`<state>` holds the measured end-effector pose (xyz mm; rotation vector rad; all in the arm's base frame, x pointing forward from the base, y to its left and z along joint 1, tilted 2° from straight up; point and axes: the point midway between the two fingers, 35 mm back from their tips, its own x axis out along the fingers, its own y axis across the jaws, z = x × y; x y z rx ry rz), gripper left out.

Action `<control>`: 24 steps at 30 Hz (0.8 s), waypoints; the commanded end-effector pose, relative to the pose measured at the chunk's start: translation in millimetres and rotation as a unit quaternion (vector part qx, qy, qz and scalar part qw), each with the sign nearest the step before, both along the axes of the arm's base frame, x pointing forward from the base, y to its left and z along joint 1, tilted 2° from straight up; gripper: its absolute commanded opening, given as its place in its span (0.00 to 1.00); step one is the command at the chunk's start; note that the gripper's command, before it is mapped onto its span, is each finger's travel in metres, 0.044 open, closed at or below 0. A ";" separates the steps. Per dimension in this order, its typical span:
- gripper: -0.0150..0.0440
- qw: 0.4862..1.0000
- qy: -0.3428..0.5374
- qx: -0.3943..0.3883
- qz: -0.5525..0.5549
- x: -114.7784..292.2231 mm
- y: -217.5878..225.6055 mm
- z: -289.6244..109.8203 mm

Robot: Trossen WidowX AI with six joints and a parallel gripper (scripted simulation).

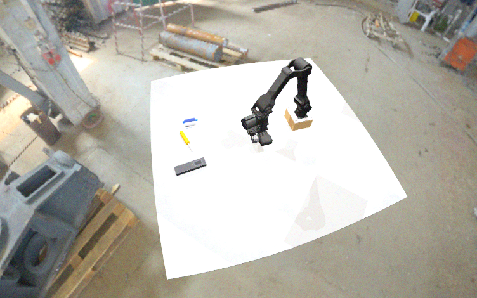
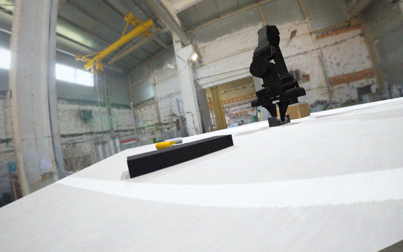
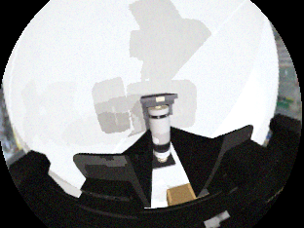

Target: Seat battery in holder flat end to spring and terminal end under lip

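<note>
The battery (image 3: 160, 132), white with dark bands, lies lengthwise between the fingers in the wrist view. The small dark holder (image 3: 168, 96) (image 2: 272, 121) is on the table under the gripper. Its far end wall, with a pale contact, stands at the battery's far end, where a small tan nub shows. A small pale metal part shows at the near end. My gripper (image 3: 159, 131) (image 2: 278, 116) is shut on the battery, with its fingertips low at the holder. The fingers hide the holder's sides. Whether the battery lies fully flat, or under the lip, cannot be told.
A dark remote-like bar (image 1: 186, 167) (image 2: 181, 156), a yellow screwdriver (image 1: 184, 137) (image 2: 164, 145) and a blue item (image 1: 189, 120) lie on the table (image 1: 224, 210), left of the arm in the top view. The arm's wooden base block (image 1: 301, 125) (image 3: 180, 194) stands behind the gripper.
</note>
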<state>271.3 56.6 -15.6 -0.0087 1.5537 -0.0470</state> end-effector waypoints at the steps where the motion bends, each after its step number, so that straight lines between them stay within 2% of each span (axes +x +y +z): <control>1: 0.38 1.000 0.009 0.000 0.002 1.5 -0.1 -1.3; 18: 0.38 1.000 0.012 -0.001 0.002 7.9 -0.2 -0.7; 22: 0.55 1.000 0.012 -0.001 0.002 7.9 -0.2 -0.7; 24: 0.55 1.000 0.012 -0.001 0.002 7.9 -0.2 -0.3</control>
